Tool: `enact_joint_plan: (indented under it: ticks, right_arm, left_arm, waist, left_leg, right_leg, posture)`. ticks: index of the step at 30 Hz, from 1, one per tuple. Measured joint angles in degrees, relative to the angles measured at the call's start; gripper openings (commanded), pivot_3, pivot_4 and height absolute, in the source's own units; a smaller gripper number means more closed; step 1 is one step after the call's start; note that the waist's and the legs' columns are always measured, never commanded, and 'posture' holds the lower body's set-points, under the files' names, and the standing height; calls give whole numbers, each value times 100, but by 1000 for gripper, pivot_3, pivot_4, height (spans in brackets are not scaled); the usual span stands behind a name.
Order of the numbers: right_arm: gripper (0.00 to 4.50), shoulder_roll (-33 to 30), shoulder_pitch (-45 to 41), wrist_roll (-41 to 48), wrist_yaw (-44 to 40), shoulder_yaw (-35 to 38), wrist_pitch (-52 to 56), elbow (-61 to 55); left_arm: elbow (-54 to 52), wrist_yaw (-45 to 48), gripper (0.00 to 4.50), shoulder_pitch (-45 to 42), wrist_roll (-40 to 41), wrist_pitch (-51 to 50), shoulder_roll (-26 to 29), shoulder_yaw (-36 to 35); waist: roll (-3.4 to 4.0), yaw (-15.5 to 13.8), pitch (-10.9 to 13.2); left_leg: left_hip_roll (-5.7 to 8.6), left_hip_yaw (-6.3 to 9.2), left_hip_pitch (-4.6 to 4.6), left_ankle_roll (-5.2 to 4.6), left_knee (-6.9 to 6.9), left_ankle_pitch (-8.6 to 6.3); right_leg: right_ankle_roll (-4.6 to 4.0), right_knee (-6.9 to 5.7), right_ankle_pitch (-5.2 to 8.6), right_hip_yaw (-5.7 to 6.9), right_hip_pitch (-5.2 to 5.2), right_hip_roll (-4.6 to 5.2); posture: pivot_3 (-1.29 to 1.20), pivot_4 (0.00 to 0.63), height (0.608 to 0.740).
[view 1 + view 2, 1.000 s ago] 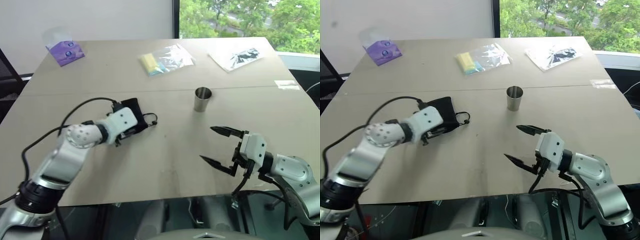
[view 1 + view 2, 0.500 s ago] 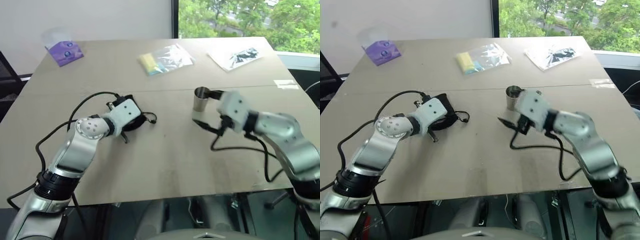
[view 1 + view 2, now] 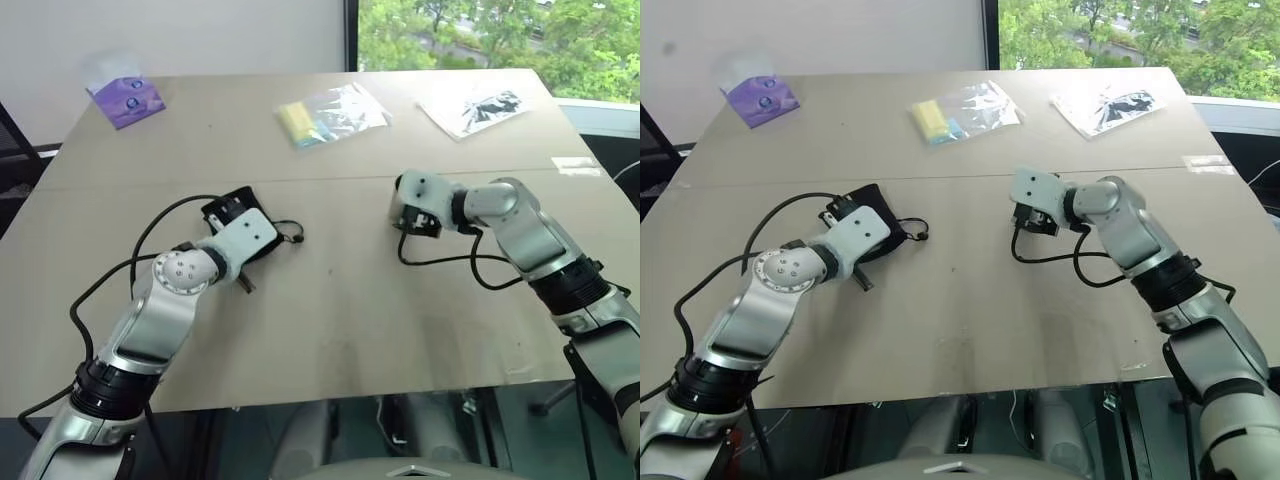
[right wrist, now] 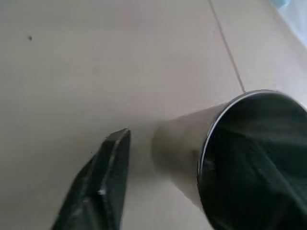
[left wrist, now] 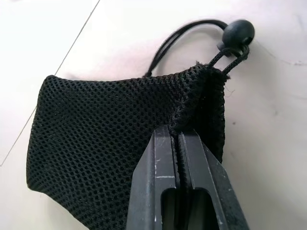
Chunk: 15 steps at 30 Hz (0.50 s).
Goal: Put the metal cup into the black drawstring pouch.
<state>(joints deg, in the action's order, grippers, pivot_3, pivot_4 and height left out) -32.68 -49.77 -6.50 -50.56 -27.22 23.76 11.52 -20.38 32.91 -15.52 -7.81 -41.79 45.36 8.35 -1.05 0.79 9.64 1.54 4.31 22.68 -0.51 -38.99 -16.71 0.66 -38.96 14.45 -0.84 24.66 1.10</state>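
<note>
The left gripper [image 5: 178, 143] is clenched, its 2 fingers pinching the black drawstring pouch [image 5: 115, 143] at its mouth hem. Farther on, the right gripper [image 4: 158, 187] straddles the metal cup [image 4: 192, 143]; one finger [image 4: 103, 187] stands just beside its wall, so I cannot tell whether it grips.

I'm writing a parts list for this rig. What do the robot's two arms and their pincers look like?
Both arms are built of rounded silver-grey metal segments with black bands at the joints. A round, dotted joint cap shows on the left arm. Each wrist ends in a white boxy housing, with a loose black cable looping alongside. The left pincer and right pincer have slim, tapered black fingers.
</note>
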Motion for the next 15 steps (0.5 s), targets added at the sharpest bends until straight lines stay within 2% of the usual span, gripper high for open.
enact_joint_plan:
  ticks: [3,4,10,12,15]
  right_arm:
    - [225,42,-72,-131,-90,0,-191,228]
    - [34,57,-78,-191,-129,2,-254,262]
    - [34,51,-14,-230,-225,126,-294,189]
    - [34,27,186,-7,-301,379,-120,-86]
    - [34,-134,933,510,-378,1031,474,-1109]
  left_arm:
    - [-86,-14,0,-3,-72,-61,0,7]
    - [-142,-4,0,-5,-102,-96,2,18]
    - [-167,304,0,-91,12,-601,6,105]
    - [-173,443,0,-271,173,-933,-14,82]
    - [-289,758,0,-770,571,-2003,11,122]
  waist:
    - [0,2,0]
    - [0,2,0]
    - [0,-1,0]
    - [0,-23,0]
    - [-1,-58,-1]
  left_leg:
    - [0,0,3,0,-1,0]
    - [0,0,4,0,-1,0]
    - [0,1,9,0,-4,0]
    - [0,9,17,-1,-9,0]
    - [3,15,28,-6,-18,-4]
  right_leg:
    - [0,0,0,0,3,0]
    - [0,0,0,0,4,0]
    - [0,-2,0,1,6,-1]
    - [0,-1,0,10,6,0]
    - [1,1,0,16,5,2]
  posture:
    - [0,150,740]
    - [0,150,740]
    - [0,150,740]
    - [0,150,740]
    - [0,150,740]
